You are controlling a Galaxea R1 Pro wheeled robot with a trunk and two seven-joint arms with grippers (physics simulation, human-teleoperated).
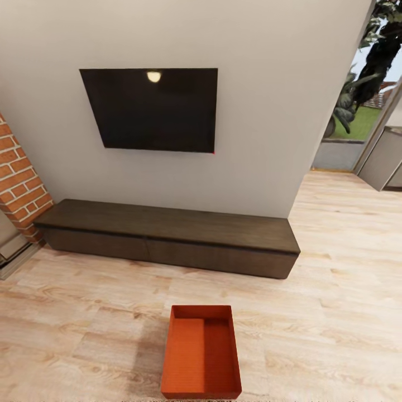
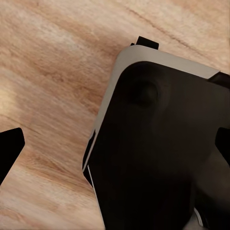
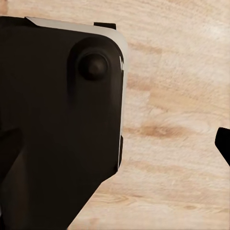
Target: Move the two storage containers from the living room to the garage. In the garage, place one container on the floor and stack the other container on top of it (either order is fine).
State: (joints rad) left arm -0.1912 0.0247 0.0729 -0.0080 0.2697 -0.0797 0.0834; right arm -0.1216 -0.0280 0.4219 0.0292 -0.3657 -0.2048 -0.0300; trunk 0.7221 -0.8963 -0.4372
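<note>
One storage container (image 1: pixel 201 352) sits in front of you on the light wood floor (image 1: pixel 84 312) of the living room, open side up, just short of the long dark bench (image 1: pixel 167 234) under the wall TV (image 1: pixel 153 109). You cannot tell from the wrist views whether either hand is open or closed; both look down past dark robot bodywork (image 2: pixel 163 153) at the planks.

Your container (image 1: pixel 201 352) on floor (image 1: pixel 335 290), before bench (image 1: pixel 167 234); TV (image 1: pixel 152 109) on wall above bench; fireplace (image 1: pixel 19 178) left.
</note>
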